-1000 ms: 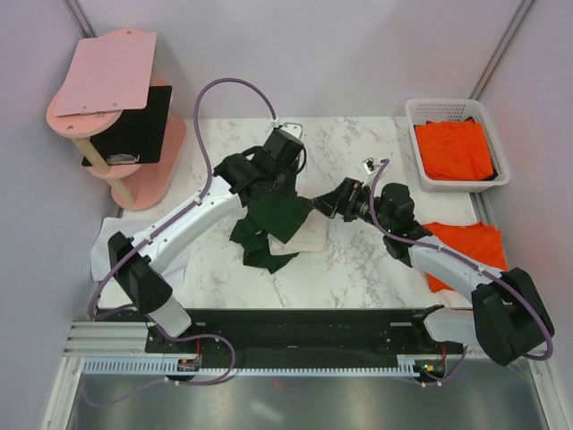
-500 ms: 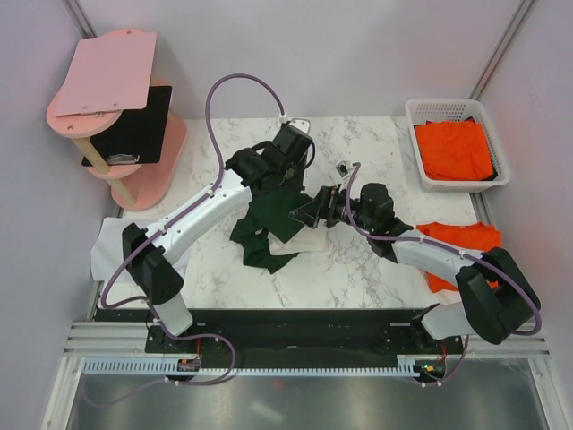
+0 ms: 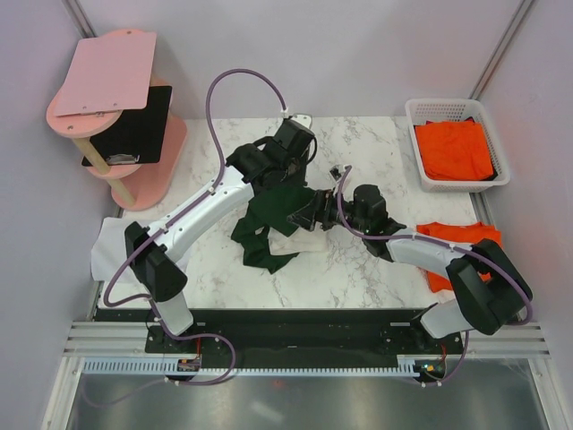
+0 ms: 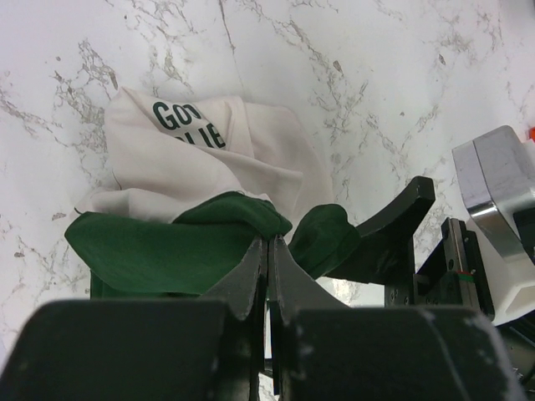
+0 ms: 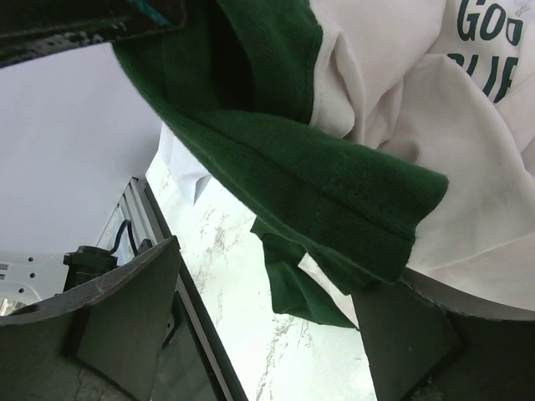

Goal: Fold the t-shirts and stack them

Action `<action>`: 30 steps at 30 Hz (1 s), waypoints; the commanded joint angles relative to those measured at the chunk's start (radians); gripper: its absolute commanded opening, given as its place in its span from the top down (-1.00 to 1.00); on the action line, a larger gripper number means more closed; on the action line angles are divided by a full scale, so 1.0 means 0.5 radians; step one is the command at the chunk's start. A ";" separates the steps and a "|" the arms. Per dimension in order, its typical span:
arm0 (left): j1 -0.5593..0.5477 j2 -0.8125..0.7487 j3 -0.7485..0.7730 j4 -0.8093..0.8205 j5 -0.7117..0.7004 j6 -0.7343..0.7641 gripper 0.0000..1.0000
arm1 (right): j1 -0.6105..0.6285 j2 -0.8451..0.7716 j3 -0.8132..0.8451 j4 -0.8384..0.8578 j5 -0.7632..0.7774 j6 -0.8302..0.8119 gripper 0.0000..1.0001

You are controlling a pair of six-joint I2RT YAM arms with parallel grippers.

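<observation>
The cream-white t-shirt (image 3: 288, 235) with dark green sleeves lies bunched at the table's middle. My left gripper (image 3: 283, 185) is shut on a green sleeve (image 4: 184, 246) and holds it lifted; the jaws meet on the cloth in the left wrist view (image 4: 269, 244). My right gripper (image 3: 307, 213) is open beside the shirt's right edge, one finger under the hanging green sleeve (image 5: 334, 200); its jaws (image 5: 267, 326) stand wide apart, closed on nothing. An orange t-shirt (image 3: 457, 149) lies in the basket, another (image 3: 467, 242) on the table's right edge.
A white plastic basket (image 3: 414, 112) stands at the back right. White cloth lies at the left edge. A pink stand (image 3: 115, 107) with a black board is at the back left. The right gripper's finger (image 4: 389, 230) shows in the left wrist view.
My right gripper has moved left, up to the shirt and under the lifted sleeve. My left gripper has shifted slightly back and right, still gripping the sleeve.
</observation>
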 commanded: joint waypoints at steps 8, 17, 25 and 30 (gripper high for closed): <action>-0.001 0.010 0.071 0.017 0.032 -0.006 0.96 | 0.036 0.165 0.121 0.155 0.110 -0.029 -0.66; -0.001 0.023 0.044 0.023 0.056 -0.022 0.96 | 0.103 0.260 0.189 0.201 0.138 -0.014 1.00; 0.002 0.013 0.013 0.017 0.007 0.006 0.74 | 0.143 -0.113 0.283 -0.448 0.288 -0.290 1.00; 0.002 -0.035 -0.018 0.020 -0.100 0.006 -0.99 | 0.146 -0.561 0.473 -1.043 0.634 -0.547 1.00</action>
